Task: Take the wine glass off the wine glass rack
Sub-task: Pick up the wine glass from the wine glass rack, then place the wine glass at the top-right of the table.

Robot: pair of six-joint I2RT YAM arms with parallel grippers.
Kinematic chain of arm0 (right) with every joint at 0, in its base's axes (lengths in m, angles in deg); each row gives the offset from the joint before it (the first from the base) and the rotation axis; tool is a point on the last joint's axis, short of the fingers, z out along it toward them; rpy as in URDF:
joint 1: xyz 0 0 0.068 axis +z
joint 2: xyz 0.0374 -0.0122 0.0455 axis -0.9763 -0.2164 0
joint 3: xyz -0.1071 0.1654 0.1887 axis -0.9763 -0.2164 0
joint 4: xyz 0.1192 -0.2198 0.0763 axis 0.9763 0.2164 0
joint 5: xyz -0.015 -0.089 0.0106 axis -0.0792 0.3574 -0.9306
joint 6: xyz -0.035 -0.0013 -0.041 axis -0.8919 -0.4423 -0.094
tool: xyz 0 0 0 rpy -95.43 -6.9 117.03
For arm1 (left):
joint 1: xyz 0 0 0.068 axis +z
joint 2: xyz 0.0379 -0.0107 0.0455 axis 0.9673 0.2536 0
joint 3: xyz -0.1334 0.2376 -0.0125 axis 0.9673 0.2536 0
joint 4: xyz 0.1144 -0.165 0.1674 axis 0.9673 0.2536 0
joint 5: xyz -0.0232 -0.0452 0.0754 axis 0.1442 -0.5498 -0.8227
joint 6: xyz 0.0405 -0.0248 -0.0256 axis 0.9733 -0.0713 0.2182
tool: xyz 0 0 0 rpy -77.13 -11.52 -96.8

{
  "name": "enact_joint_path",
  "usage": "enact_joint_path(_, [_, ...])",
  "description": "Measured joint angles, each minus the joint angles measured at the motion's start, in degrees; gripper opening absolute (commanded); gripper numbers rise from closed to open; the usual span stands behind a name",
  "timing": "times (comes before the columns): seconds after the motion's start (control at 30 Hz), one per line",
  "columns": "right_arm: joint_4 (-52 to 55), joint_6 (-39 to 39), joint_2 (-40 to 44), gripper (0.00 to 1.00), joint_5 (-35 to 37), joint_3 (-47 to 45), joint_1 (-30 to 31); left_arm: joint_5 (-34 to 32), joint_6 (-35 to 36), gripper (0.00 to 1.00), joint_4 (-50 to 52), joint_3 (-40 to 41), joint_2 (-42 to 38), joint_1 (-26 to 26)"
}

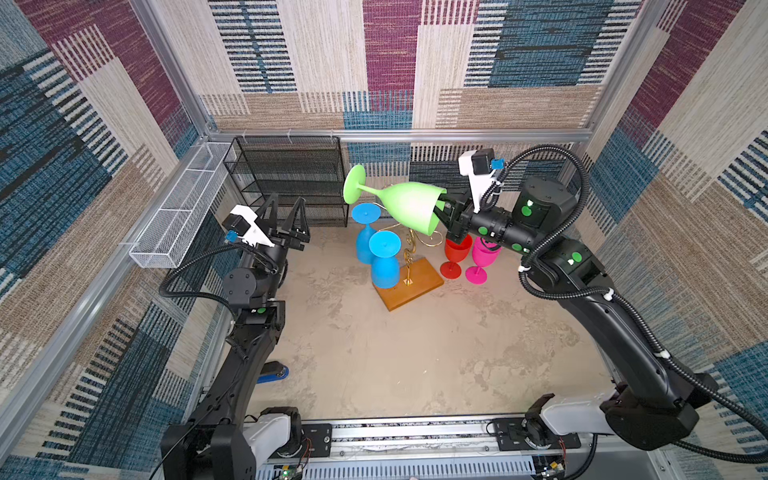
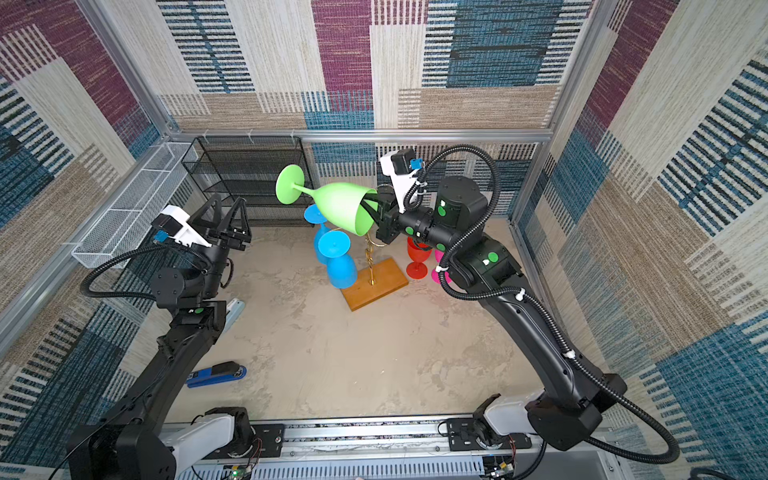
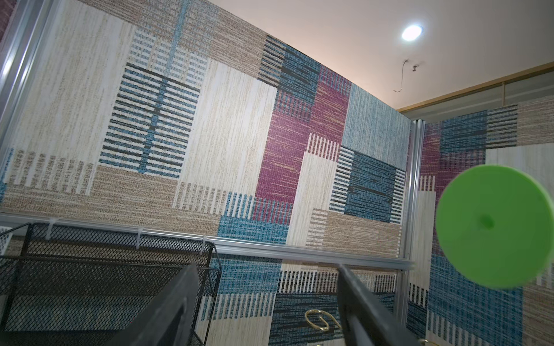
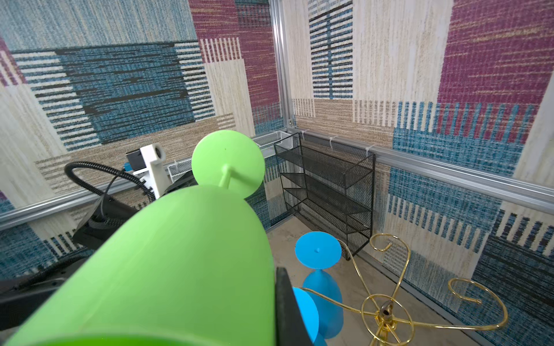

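My right gripper [image 1: 441, 212] is shut on the rim of the green wine glass [image 1: 409, 203], which it holds on its side in the air above the wine glass rack [image 1: 409, 253]. One black finger [image 4: 284, 311] lies against the bowl [image 4: 180, 263]; the other is hidden. The rack is gold wire on an orange-brown wooden base [image 2: 376, 282]. The glass's foot [image 3: 494, 227] points toward my left gripper [image 1: 286, 202], which is open and empty a little to the left of it. A gold scroll [image 3: 317, 319] shows between its fingers.
Two blue glasses [image 1: 384, 264] [image 1: 365, 228] hang foot-up at the rack. A red glass [image 1: 455, 255] and a pink glass [image 1: 480, 259] stand right of it. A black mesh shelf [image 1: 291, 178] and a white wire basket [image 1: 183, 208] line the back left. A blue stapler [image 2: 216, 374] lies near the left arm.
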Motion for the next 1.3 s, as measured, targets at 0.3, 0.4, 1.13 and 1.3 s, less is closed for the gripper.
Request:
enact_joint_path(0.3, [7.48,-7.23,1.70,0.00,0.33,-6.67,8.68,-1.57,-3.02,0.76,3.15,-0.17,-0.02,4.31])
enact_joint_path(0.4, [11.30,-7.65,1.66,0.00,0.92,-8.76,10.84,-1.55,-4.76,0.76,4.50,-0.46,-0.07,6.10])
enact_joint_path(1.13, [41.99,10.05,3.48,0.00,17.29,-22.40,8.83,-1.46,-7.65,0.74,5.01,5.88,-0.33,10.75])
enact_joint_path(1.3, [46.99,13.94,4.35,0.00,21.68,-26.32,-2.05,-1.44,-4.81,0.74,4.33,7.26,-0.20,10.84])
